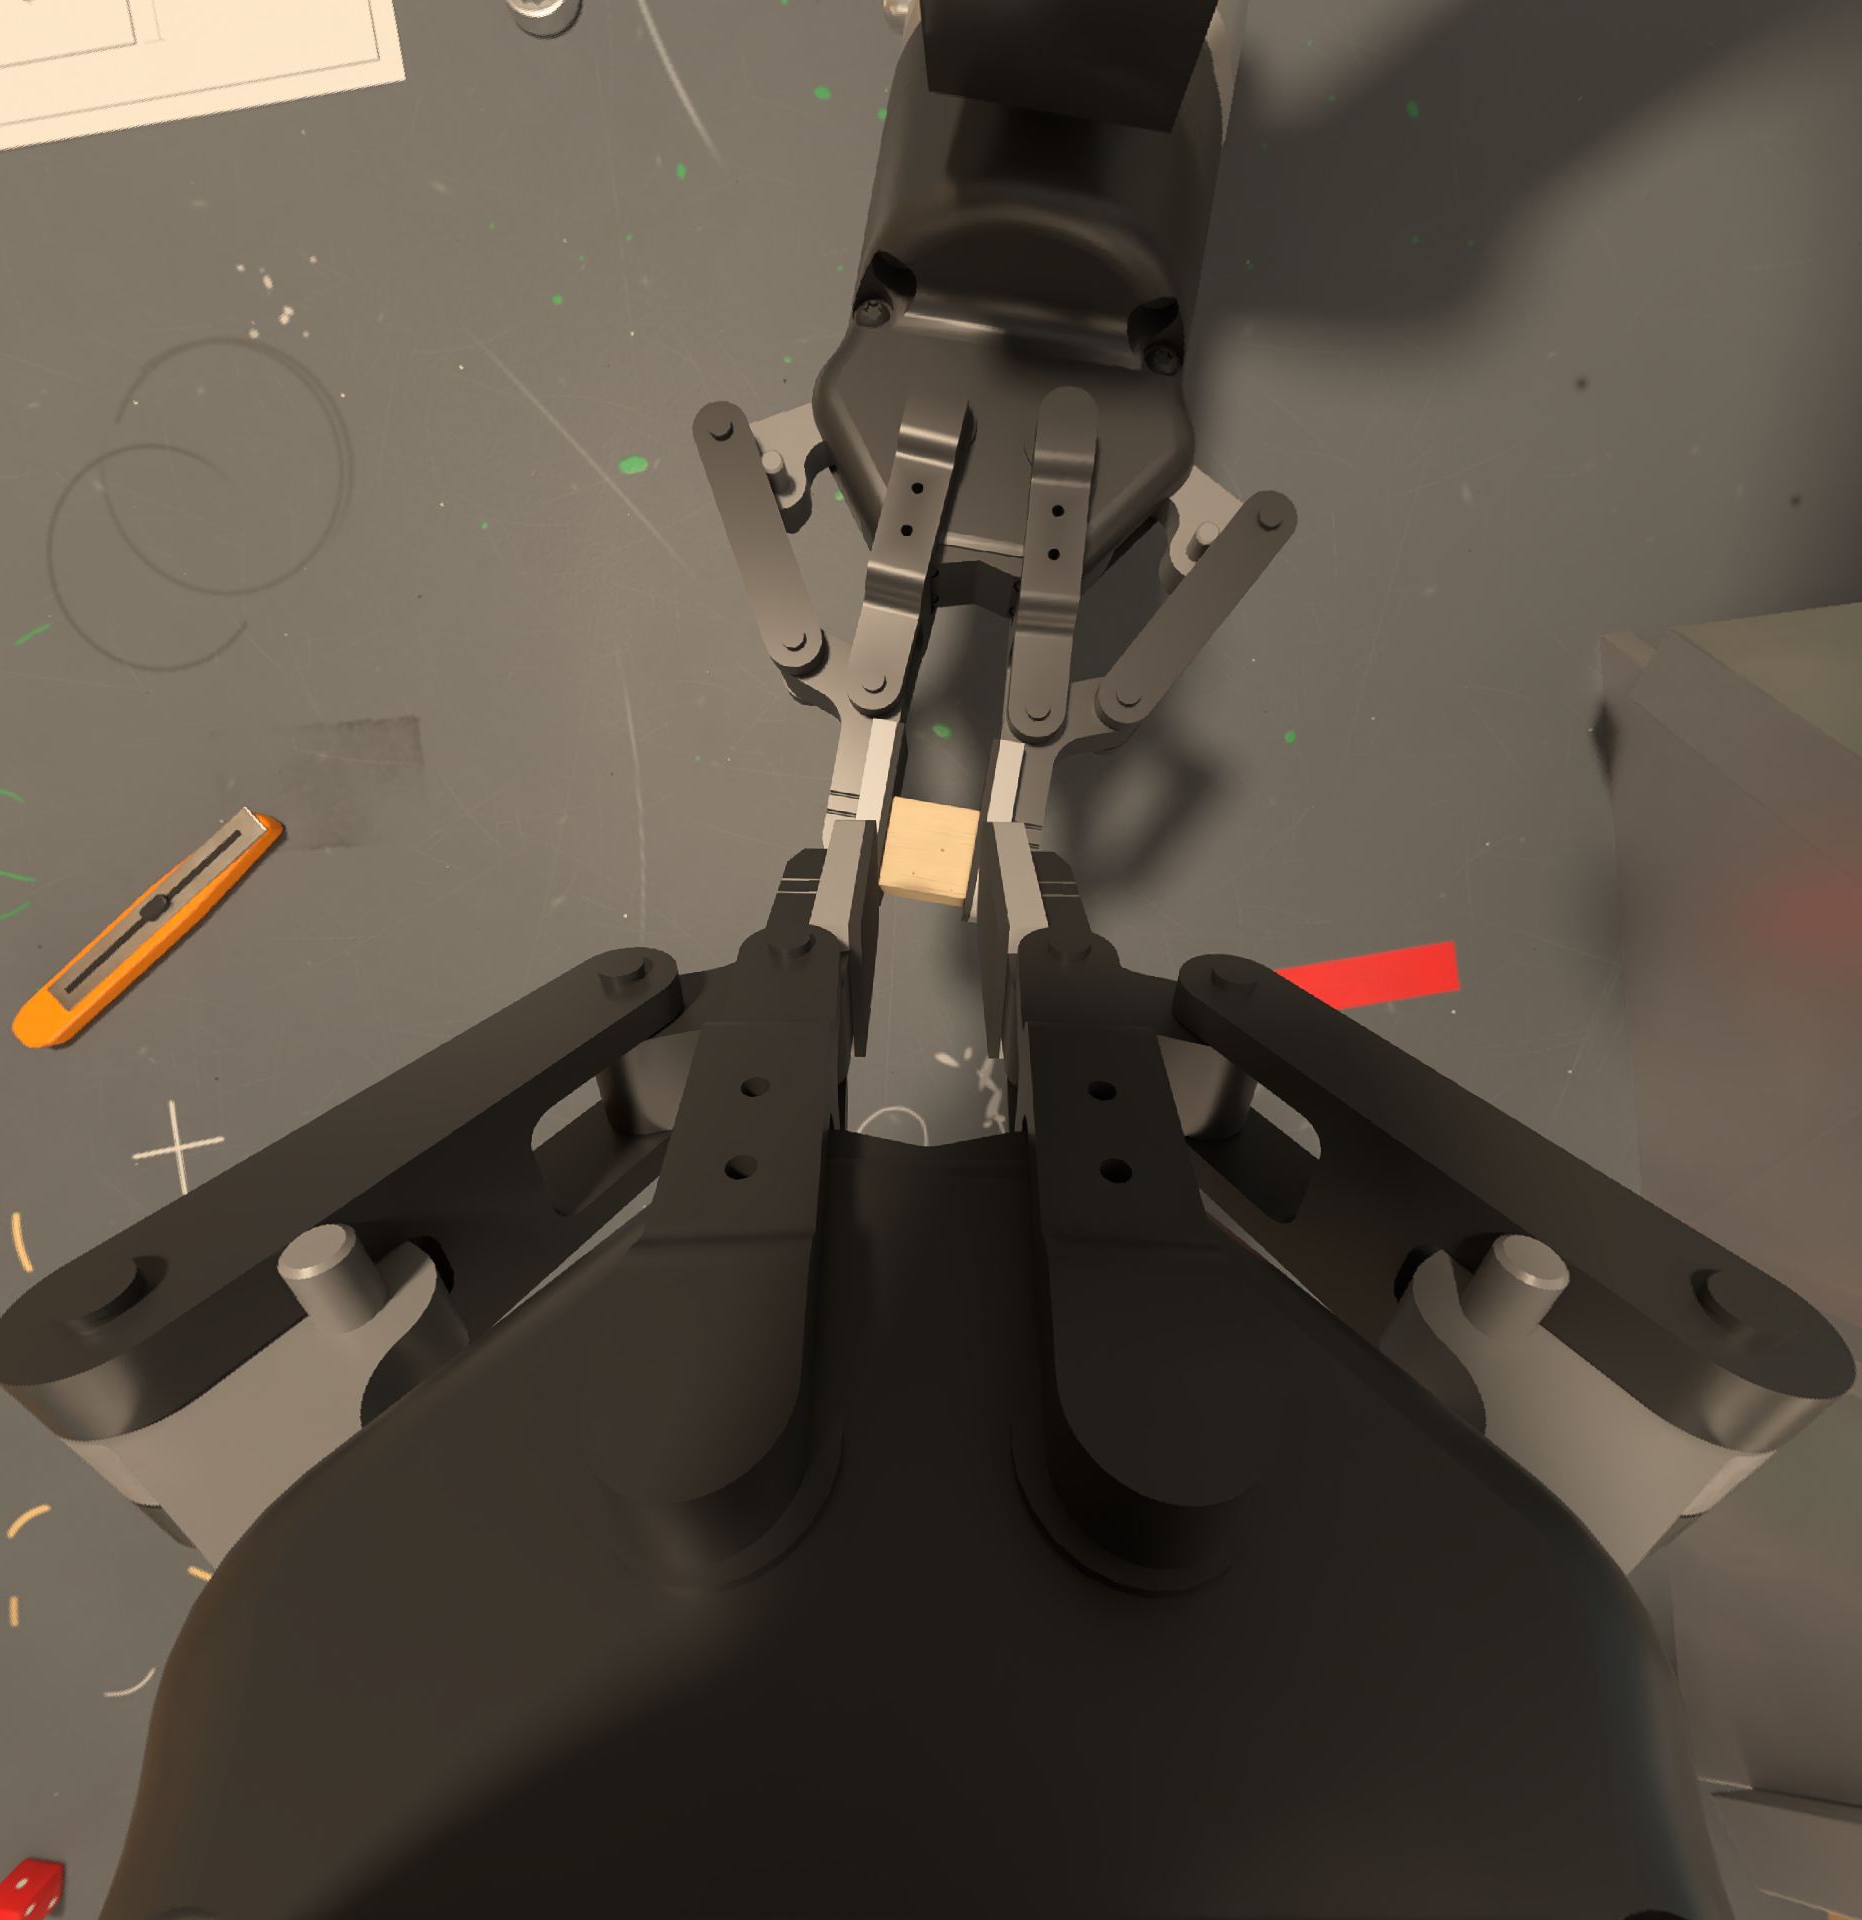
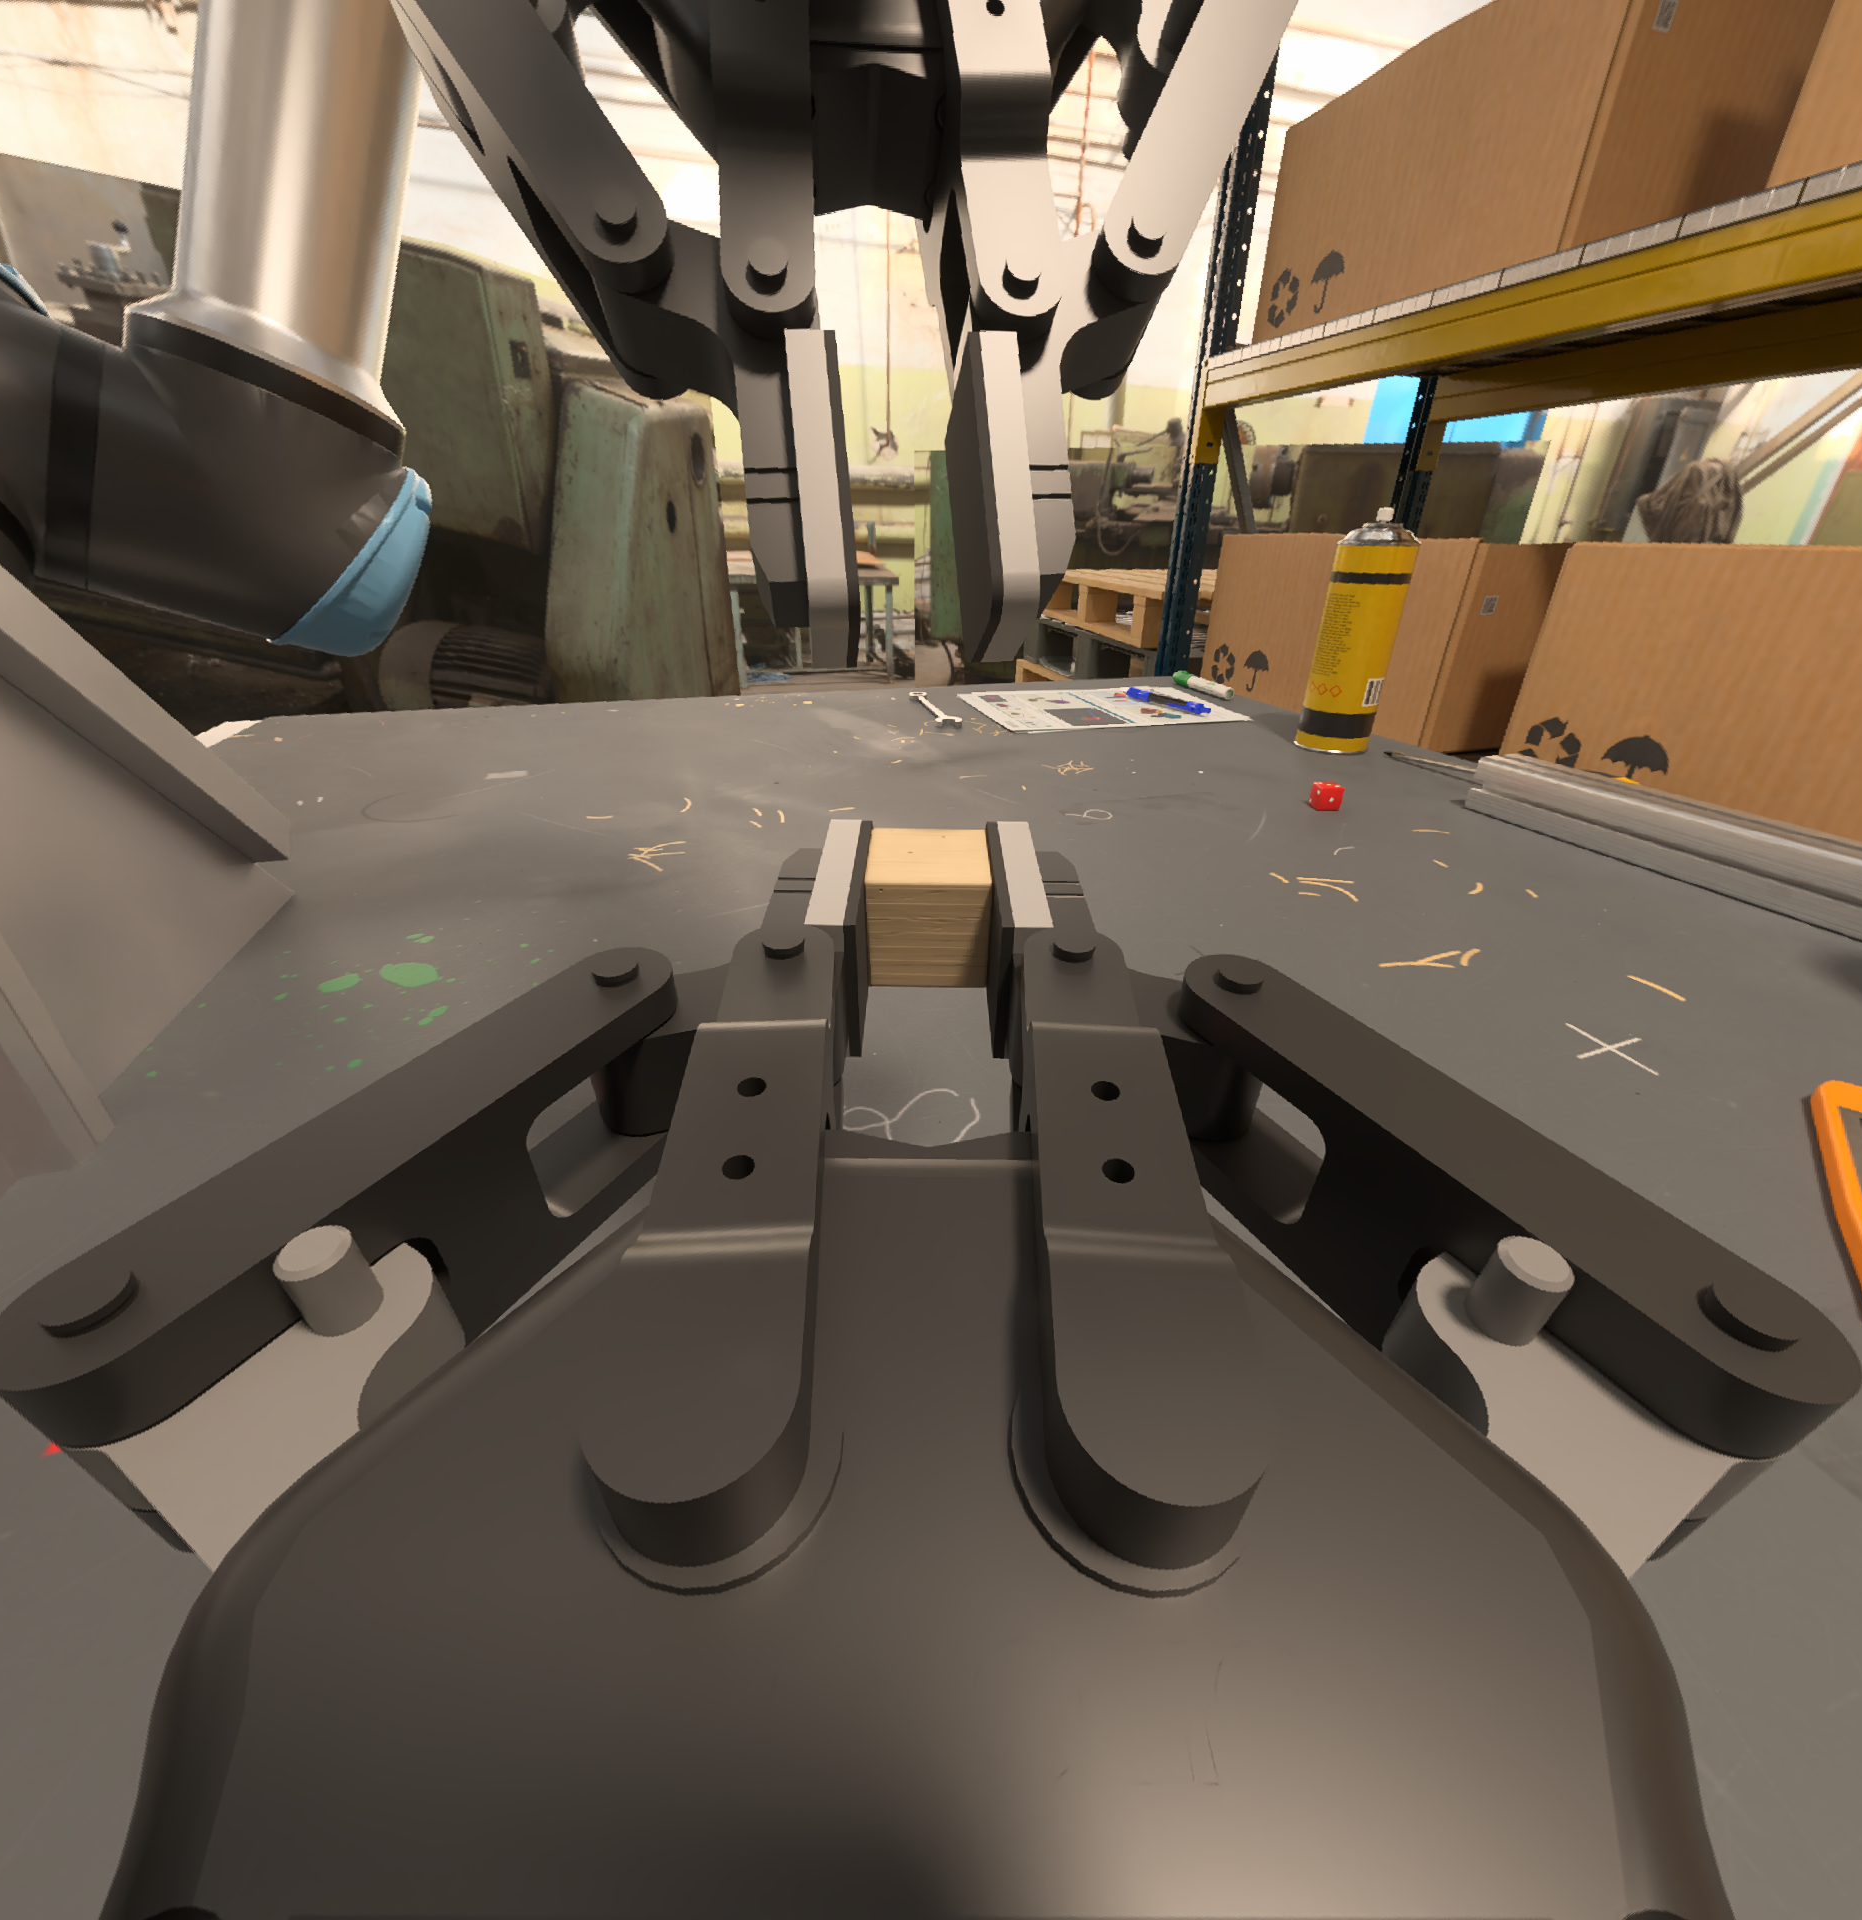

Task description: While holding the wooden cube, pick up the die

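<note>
My right gripper (image 2: 929,868) is shut on the wooden cube (image 2: 927,904), a pale square block held a little above the dark table (image 2: 594,831). In the left wrist view the cube (image 1: 927,847) sits between the right gripper's fingers (image 1: 859,764). My left gripper (image 1: 927,883) points straight down right above the cube, its fingers a narrow gap apart and empty. It hangs above in the right wrist view (image 2: 901,623). The red die (image 2: 1325,796) lies on the table to the far right, and shows at the lower left edge of the left wrist view (image 1: 28,1886).
An orange utility knife (image 1: 148,925) lies on the table. A yellow spray can (image 2: 1358,634), a paper sheet (image 2: 1103,709), a wrench (image 2: 937,709) and a metal profile (image 2: 1675,831) sit at the far side. Red tape (image 1: 1374,971) and a grey block (image 1: 1758,831) lie beside the grippers.
</note>
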Controlling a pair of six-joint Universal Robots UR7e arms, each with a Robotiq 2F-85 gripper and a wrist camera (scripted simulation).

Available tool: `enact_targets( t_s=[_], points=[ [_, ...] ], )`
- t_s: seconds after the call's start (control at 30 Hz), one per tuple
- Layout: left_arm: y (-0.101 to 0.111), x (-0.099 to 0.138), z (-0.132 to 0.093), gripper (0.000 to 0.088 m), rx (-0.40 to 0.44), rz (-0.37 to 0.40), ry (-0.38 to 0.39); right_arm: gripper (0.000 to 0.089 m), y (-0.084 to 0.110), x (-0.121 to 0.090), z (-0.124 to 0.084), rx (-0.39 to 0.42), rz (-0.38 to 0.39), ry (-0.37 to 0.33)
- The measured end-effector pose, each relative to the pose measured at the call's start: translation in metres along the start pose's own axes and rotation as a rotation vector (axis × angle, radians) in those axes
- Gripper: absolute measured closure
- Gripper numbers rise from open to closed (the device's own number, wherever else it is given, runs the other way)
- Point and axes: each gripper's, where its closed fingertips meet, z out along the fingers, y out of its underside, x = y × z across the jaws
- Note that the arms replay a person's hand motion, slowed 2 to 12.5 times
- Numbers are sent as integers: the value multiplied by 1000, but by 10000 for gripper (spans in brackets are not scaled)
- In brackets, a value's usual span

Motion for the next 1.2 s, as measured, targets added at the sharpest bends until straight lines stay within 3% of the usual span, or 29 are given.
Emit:
enact_targets(
  t_s=[1.0,1.2],
  points=[
    [0,2,1,705,31,-19,11,704,1,-1,1,-3,-15,9],
    [0,1,-1,662,50,-23,5,704,0,-1,1,2,-10,9]
  ],
)
